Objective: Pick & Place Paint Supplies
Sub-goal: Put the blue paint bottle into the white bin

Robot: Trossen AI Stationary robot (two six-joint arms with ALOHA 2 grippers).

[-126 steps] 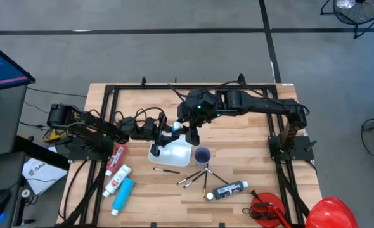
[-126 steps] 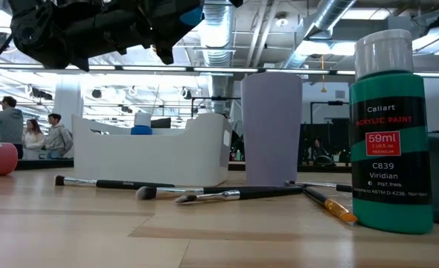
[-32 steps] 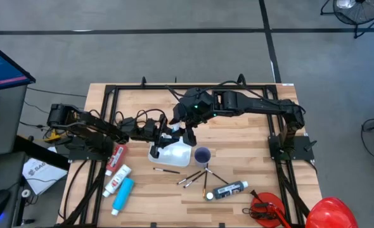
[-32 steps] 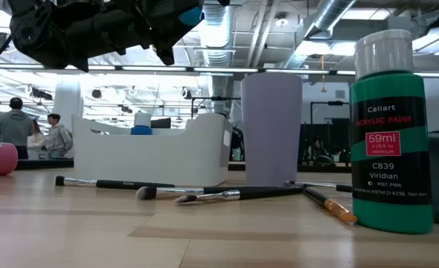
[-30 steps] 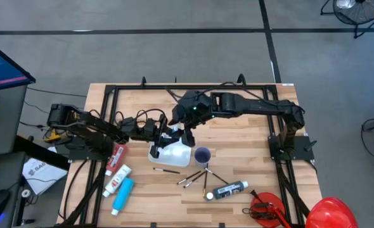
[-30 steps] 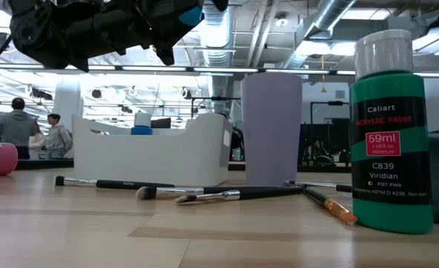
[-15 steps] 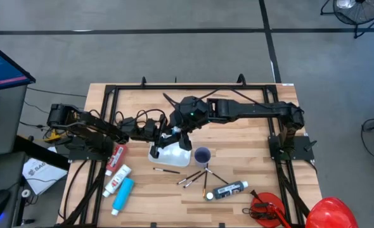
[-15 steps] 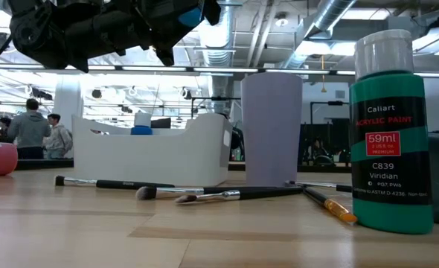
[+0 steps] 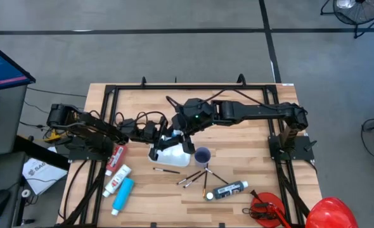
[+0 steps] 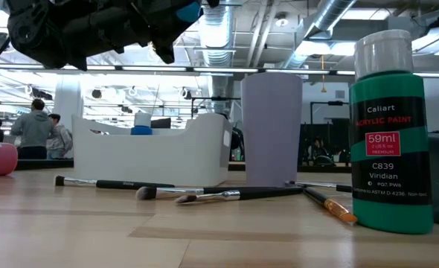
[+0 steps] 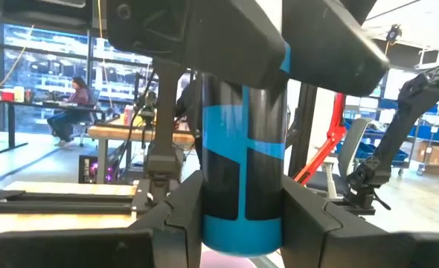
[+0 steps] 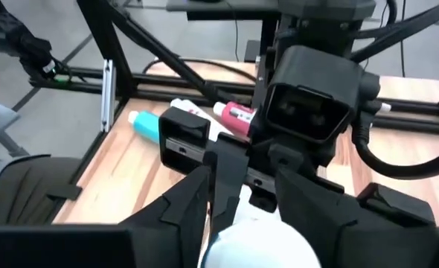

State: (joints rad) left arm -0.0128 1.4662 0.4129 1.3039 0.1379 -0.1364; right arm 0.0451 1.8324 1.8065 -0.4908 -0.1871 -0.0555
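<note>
A blue bottle with a black label and a white cap stands upright in the air over the white bin. My left gripper is shut on its lower part, and my right gripper is closed round its cap end from the other side. On the table lie a red tube, a white tube with a red label, a light blue tube, a black bottle with a white cap and thin brushes. My left gripper pinches the bottle's lower part between its two fingers, coming in about level from the table's left. The bottle stands upright in the hold, clear of the bin. My right gripper has its two fingers on either side of the bottle's top, at the white cap. It comes from the table's right, slanting downward. In the left wrist view its fingers lie against the bottle's upper part.
A lilac cup stands right of the bin. A green paint bottle stands near the low camera. A red tool and a red dome sit at the near right corner. Black frame rails border the table.
My right gripper has moved toward the table's left and slightly down, onto the cap end of the bottle in my left gripper. The left gripper and the bottle have stayed put.
</note>
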